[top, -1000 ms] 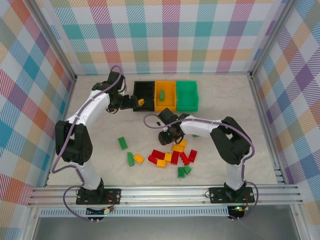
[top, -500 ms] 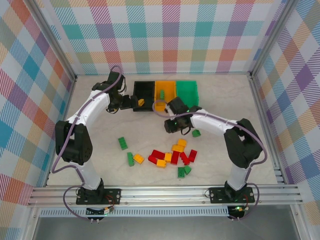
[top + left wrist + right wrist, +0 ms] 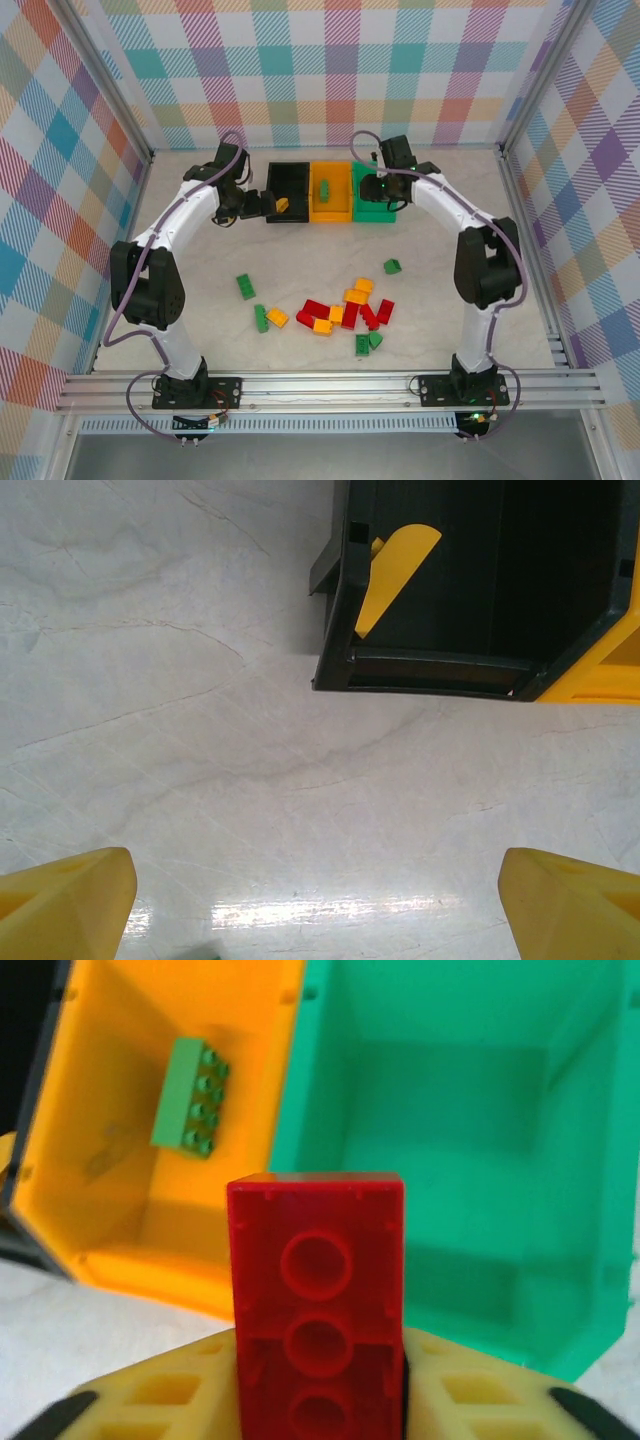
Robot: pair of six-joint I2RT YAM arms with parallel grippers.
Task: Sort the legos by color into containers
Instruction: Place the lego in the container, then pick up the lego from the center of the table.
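Three containers stand in a row at the back: black [image 3: 290, 180], orange-yellow [image 3: 331, 205] and green [image 3: 374, 205]. My right gripper [image 3: 381, 188] hovers over the green container, shut on a red lego [image 3: 318, 1300] that stands upright between its yellow fingers [image 3: 470, 1390]. In the right wrist view the green container [image 3: 450, 1110] lies just ahead, and a green lego [image 3: 188, 1095] lies in the orange-yellow container [image 3: 110, 1220]. My left gripper [image 3: 320, 900] is open and empty over bare table beside the black container [image 3: 430, 670], which holds a yellow lego [image 3: 395, 570].
Loose legos lie mid-table: a red and yellow cluster [image 3: 345, 310], green ones at the left [image 3: 246, 286] [image 3: 261, 318], a yellow one [image 3: 277, 317], a green one at the right [image 3: 393, 266] and green ones in front [image 3: 368, 342]. Plaid walls enclose the table.
My right arm has swung from the pile up and to the right to the green container, carrying the red lego. The left arm has not moved.
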